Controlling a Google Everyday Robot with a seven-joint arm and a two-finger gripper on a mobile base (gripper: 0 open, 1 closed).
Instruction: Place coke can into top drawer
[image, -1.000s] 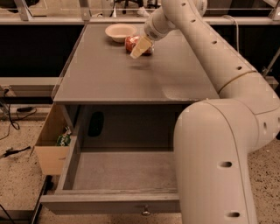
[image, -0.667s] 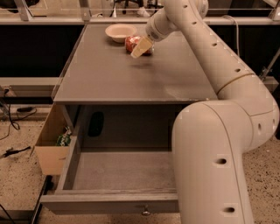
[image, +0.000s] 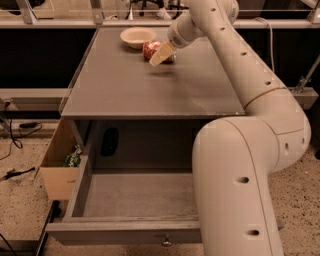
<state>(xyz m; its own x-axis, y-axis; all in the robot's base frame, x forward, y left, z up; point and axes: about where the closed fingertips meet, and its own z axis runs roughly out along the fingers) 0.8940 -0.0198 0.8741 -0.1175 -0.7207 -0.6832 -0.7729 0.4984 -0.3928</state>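
Observation:
The coke can (image: 149, 50), red with white markings, lies on the grey cabinet top (image: 150, 85) near its far edge, just in front of the bowl. My gripper (image: 161, 54) hovers open in front of the can's right side, not yet down at it. The arm reaches in from the right and hides the can's right end. The top drawer (image: 125, 231) is pulled open at the bottom of the view. Its knob (image: 165, 243) shows on the front panel, and its floor (image: 140, 192) is in view.
A cream bowl (image: 137, 36) stands behind the can at the back of the top. A brown cardboard box (image: 59, 172) holding a green item (image: 74, 157) sits left of the drawer. My arm's large body (image: 240, 185) covers the drawer's right side. Cables lie on the floor at left.

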